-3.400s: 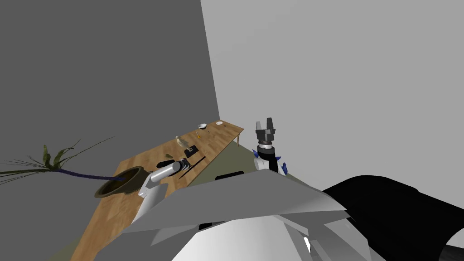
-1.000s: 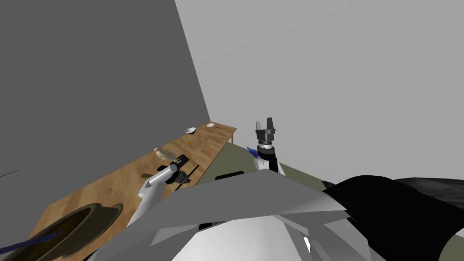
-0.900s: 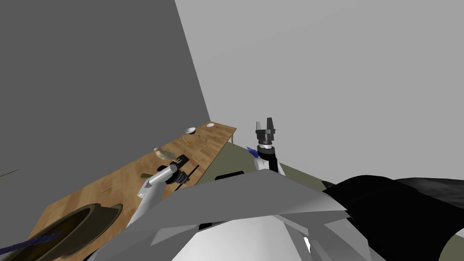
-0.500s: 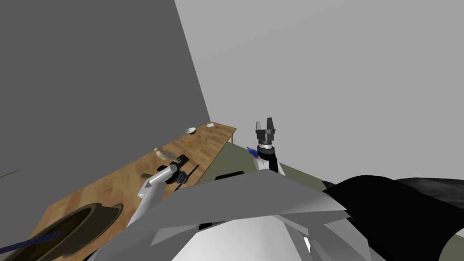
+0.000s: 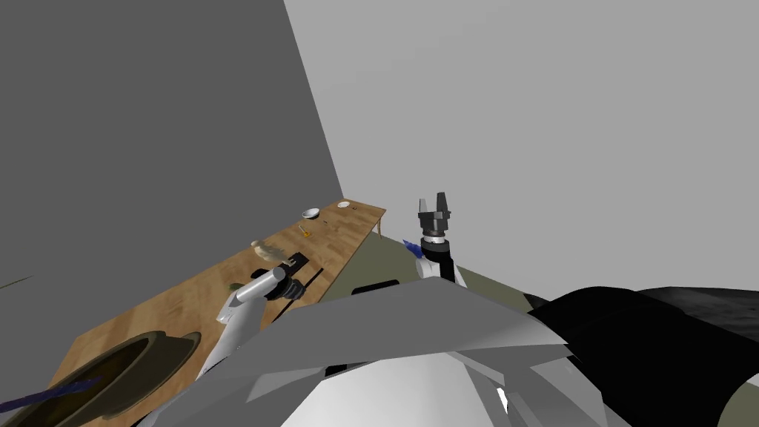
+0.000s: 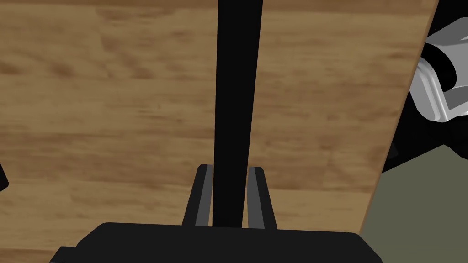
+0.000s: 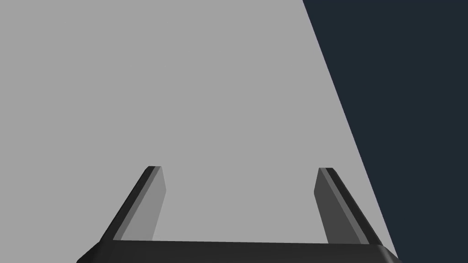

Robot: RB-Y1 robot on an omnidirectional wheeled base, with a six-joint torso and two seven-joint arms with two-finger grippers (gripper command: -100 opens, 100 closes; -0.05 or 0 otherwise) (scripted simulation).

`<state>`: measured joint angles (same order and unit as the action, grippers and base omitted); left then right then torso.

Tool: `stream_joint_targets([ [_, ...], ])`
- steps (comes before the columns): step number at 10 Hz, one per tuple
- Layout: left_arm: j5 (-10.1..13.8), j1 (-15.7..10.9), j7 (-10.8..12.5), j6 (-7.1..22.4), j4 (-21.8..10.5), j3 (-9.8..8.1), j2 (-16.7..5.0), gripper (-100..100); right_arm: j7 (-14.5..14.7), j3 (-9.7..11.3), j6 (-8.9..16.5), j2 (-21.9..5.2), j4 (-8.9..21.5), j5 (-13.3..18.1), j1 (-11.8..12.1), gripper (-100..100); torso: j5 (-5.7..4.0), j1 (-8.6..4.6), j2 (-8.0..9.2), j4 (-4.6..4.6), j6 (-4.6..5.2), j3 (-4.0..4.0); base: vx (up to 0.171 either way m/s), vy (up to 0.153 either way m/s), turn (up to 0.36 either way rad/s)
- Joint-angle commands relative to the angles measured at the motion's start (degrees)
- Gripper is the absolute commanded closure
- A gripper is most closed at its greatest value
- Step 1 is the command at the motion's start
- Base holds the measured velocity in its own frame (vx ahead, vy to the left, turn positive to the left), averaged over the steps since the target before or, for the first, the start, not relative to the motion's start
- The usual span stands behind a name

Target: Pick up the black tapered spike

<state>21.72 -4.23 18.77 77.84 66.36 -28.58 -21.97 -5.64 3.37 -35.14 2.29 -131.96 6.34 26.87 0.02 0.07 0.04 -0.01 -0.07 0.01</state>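
Wooden desk (image 5: 148,319) and, along its edge, the black tapered spike (image 6: 235,91), clamped between the narrow-set fingers (image 6: 203,191) of the left gripper (image 6: 231,168): the long taper may pivot or slip in so slim a hold, plain from the left wrist, while the head view adds the right gripper (image 5: 434,199), fingers wide, empty.

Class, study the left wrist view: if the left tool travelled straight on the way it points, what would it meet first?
Probably the wooden table top, lying behind the black spike that the left tool is shut on; the gap is unclear.
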Motion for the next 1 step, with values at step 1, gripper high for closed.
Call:
stream_joint_targets([
  [1, 0.00, 0.00, 0.00, 0.00, 0.00, 0.00, 0.00, 0, 0.00, 0.00, 0.00, 0.00, 0.00, 0.00, 0.00, 0, 0.00, 0.00, 0.00, 0.00, 0.00, 0.00, 0.000, 0.000, 0.000],
])
